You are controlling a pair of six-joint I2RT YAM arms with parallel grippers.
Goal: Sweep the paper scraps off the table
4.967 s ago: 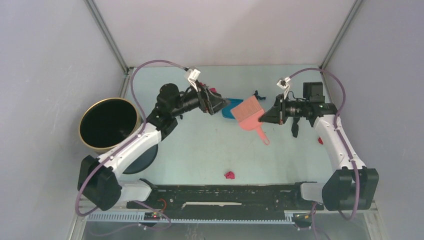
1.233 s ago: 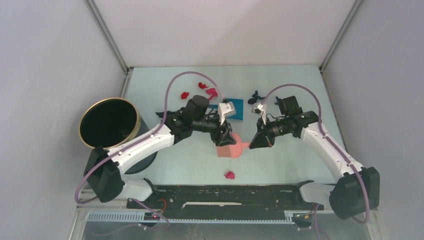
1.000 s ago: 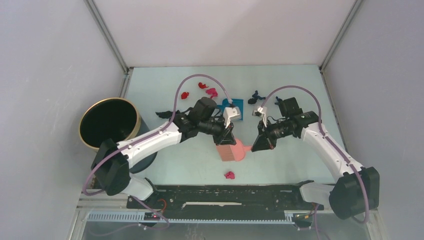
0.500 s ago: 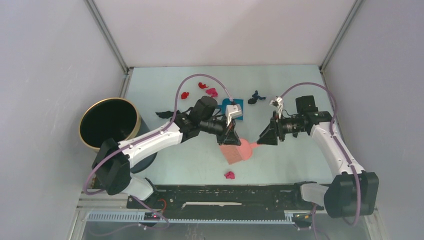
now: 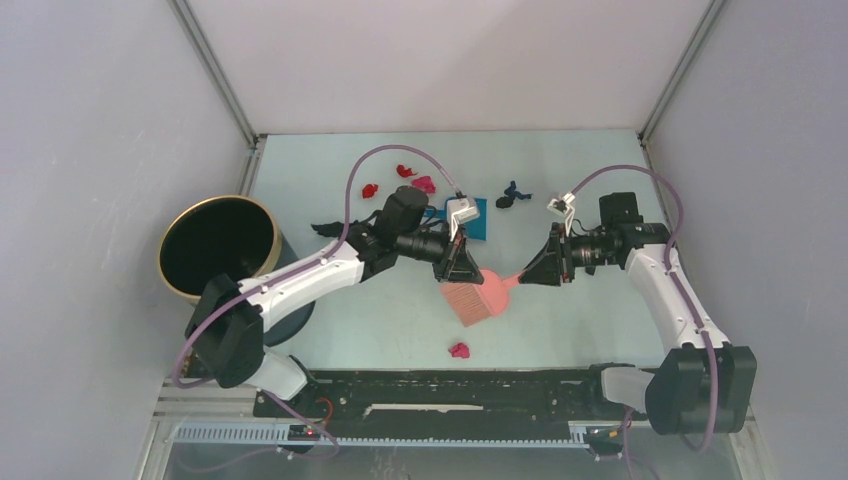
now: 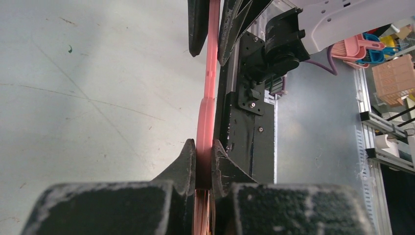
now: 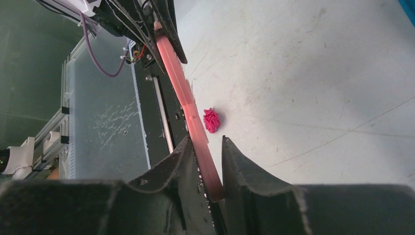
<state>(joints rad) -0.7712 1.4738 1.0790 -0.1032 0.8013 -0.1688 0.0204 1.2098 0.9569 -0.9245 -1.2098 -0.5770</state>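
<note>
The pink hand brush hangs over the middle of the table. My left gripper is shut on its head. Its handle runs between the fingers of my right gripper, which stand a little apart around it, open. One magenta paper scrap lies just below the brush, near the front rail. Red and pink scraps lie at the back left. Dark blue scraps lie at the back centre.
A blue dustpan lies behind my left gripper, partly hidden by it. A black bin with a gold rim stands at the table's left edge. A black scrap lies beside the left arm. The black rail runs along the front.
My right gripper let go of the brush handle, drew back to the right and now stands round its end. My left gripper has carried the brush a little to the right.
</note>
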